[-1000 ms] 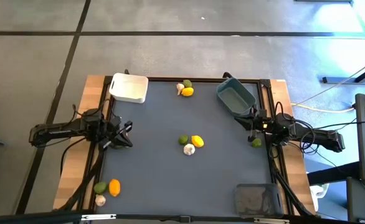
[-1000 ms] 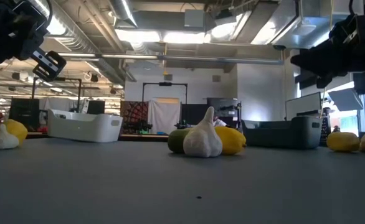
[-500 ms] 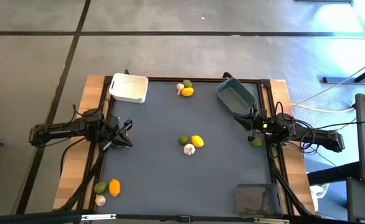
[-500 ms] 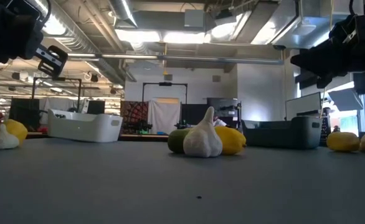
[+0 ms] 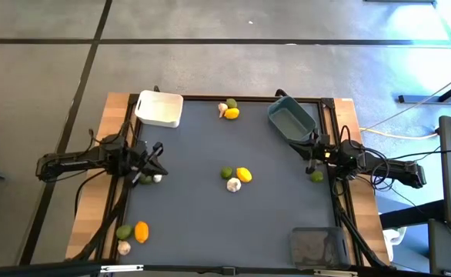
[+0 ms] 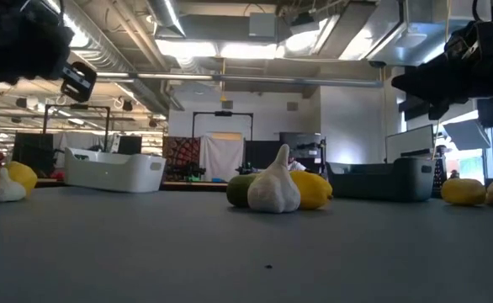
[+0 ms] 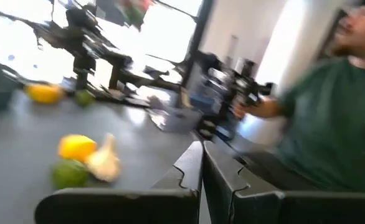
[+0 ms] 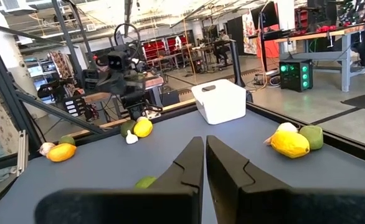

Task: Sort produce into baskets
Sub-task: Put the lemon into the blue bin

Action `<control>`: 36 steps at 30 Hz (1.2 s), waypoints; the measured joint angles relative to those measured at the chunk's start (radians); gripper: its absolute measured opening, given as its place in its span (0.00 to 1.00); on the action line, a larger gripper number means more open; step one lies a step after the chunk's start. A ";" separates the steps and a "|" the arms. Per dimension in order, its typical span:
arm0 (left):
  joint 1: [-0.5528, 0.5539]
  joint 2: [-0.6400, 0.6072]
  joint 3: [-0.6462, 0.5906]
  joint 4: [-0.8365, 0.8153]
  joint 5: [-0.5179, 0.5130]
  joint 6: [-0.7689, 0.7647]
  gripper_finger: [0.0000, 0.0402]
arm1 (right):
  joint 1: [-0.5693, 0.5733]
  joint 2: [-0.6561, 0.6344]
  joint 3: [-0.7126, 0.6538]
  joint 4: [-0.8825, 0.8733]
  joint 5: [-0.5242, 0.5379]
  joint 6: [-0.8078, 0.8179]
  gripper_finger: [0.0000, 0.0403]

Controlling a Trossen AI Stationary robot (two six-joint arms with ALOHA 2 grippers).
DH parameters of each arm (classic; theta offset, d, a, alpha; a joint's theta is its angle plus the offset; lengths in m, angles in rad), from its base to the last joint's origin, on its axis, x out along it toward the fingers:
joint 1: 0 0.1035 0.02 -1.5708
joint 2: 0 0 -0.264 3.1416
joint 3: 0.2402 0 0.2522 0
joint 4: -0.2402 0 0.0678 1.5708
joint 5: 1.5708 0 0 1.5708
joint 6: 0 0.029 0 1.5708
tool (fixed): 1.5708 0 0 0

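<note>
Produce lies in small groups on the dark table: a lemon, a green fruit and a garlic bulb at the centre (image 5: pixel 235 177), another group at the far edge (image 5: pixel 228 110), a third at the near left corner (image 5: pixel 131 233). A green fruit and a garlic bulb (image 5: pixel 149 178) lie beside my left gripper, and one green fruit (image 5: pixel 316 175) beside my right. The white basket (image 5: pixel 159 108), the blue-grey basket (image 5: pixel 292 119) and the clear basket (image 5: pixel 318 245) stand on the table. My left gripper (image 5: pixel 155 151) hangs shut at the left edge, my right gripper (image 5: pixel 311 146) shut at the right edge, both above the table.
Wooden strips (image 5: pixel 102 192) border the table on the left and right. A person in a green shirt (image 7: pixel 332 118) stands beyond the table in the left wrist view. The wide middle of the table holds only the centre group (image 6: pixel 273 189).
My left gripper has rolled about its own long axis and swung a little toward the far edge, staying shut and in place. A green fruit and a garlic bulb beside it, hidden before, now show in the high view.
</note>
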 joint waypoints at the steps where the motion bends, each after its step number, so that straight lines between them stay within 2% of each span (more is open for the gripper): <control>1: 0.000 0.000 0.000 0.011 -0.046 0.007 0.01 | 0.000 0.000 0.000 0.000 0.000 -0.002 0.05; 7: 0.000 0.000 0.000 0.052 -0.419 -0.107 0.01 | 0.000 0.002 0.000 -0.007 0.008 -0.002 0.05; 10: 0.000 0.004 0.000 0.054 -0.516 -0.103 0.01 | 0.000 0.019 0.000 0.006 0.018 0.002 0.05; 14: 0.000 0.020 0.000 0.086 -0.519 -0.074 0.01 | 0.000 0.063 0.000 0.055 0.007 0.035 0.05; 21: 0.000 0.113 0.000 0.205 -0.520 -0.046 0.01 | 0.000 0.269 0.013 0.253 -0.028 0.058 0.05; 28: -0.018 0.240 0.010 0.288 -0.521 -0.071 0.01 | 0.000 0.512 0.149 0.259 -0.076 0.029 0.05; 36: -0.063 0.386 0.100 0.293 -0.521 -0.050 0.00 | 0.000 0.730 0.307 0.256 -0.168 -0.030 0.05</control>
